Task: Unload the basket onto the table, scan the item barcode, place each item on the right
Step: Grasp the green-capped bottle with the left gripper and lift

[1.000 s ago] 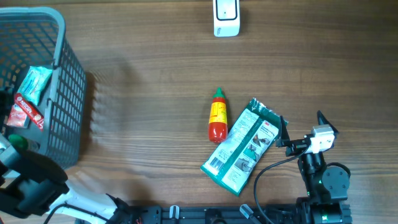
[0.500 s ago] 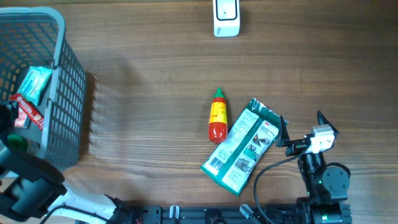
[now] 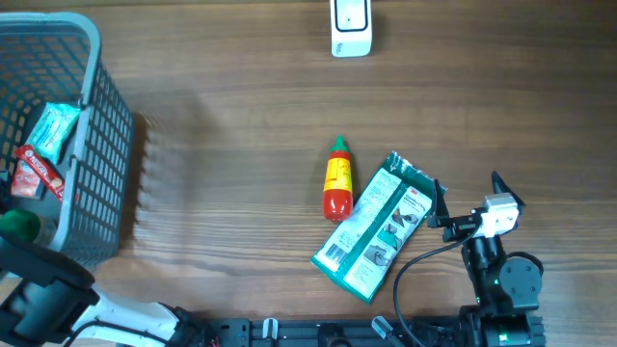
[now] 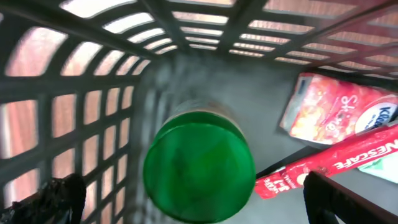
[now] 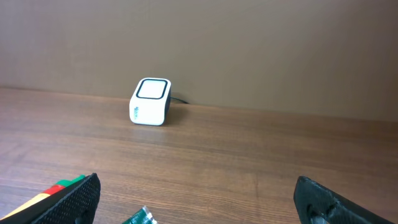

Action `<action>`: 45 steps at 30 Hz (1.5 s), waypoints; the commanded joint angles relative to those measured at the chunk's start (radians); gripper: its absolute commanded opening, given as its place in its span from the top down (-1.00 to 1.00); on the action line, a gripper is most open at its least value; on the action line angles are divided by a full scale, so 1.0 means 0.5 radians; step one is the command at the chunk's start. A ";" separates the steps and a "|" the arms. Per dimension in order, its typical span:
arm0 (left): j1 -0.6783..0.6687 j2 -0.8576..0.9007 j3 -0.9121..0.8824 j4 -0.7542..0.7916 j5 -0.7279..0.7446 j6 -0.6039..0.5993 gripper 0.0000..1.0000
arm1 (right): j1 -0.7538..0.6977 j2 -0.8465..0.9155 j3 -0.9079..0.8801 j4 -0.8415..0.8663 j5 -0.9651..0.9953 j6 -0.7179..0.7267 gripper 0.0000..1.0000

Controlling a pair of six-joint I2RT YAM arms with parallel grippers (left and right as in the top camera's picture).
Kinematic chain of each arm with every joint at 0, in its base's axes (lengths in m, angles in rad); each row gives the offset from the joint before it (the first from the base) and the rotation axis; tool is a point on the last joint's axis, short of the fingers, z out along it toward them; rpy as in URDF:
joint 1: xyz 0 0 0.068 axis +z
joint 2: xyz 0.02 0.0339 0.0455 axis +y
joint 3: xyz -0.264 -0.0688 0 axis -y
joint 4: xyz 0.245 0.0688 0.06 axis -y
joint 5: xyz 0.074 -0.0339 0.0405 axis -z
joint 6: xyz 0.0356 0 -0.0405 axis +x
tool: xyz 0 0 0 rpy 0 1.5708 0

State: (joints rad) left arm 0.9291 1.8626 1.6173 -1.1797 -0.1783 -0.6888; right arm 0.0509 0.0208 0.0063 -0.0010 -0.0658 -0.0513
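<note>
We start with the wooden table (image 3: 241, 125), where nothing has shifted in the last second. The grey basket (image 3: 96, 58) at its left end sits much as it did. What has moved is the left arm. Seen from overhead, it has slid down towards the near-left corner of the frame, and that has uncovered a round green cap (image 3: 19, 224) in the basket's near corner.

The left gripper (image 4: 202, 202) hangs right above that green-capped bottle (image 4: 199, 168). Its fingers are spread wide to either side and grasp nothing. We judge this bottle to be the item in hand for scanning. It is not yet gripped and stands inside the basket, well apart from the scanner (image 3: 351, 24) at the table's far edge.

The right gripper (image 5: 202, 205) is likewise released and empty. It rests near the table's near-right, just beside a green packet (image 3: 376, 226) whose barcode panel faces up at its near end. A red sauce bottle (image 3: 336, 183) with a green tip lies beside the packet. The white scanner box faces the right wrist camera from across the table.

On writing, the red stick (image 4: 348, 158) beside the bottle reads "NESCAFE". The pink pack (image 4: 336, 109) carries a script word we cannot make out and a blue badge beginning "Kle" (cut off by the frame edge). The teal pack (image 3: 53, 130) and the packet's print are too small to read.
</note>
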 commanded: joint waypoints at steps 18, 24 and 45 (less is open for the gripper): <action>0.020 -0.007 -0.366 0.334 0.051 0.001 -0.71 | 0.010 0.000 -0.002 0.004 0.030 -0.018 -1.00; 0.020 -0.007 -0.366 0.335 0.053 0.001 -0.14 | 0.010 0.000 -0.002 0.004 0.029 -0.018 -1.00; -0.259 -0.323 -0.129 0.378 0.476 0.002 0.01 | 0.010 0.000 -0.002 0.004 0.029 -0.018 -0.99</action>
State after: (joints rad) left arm 0.8467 1.8179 1.4700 -0.9943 0.0296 -0.6926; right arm 0.0509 0.0208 0.0063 -0.0010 -0.0658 -0.0513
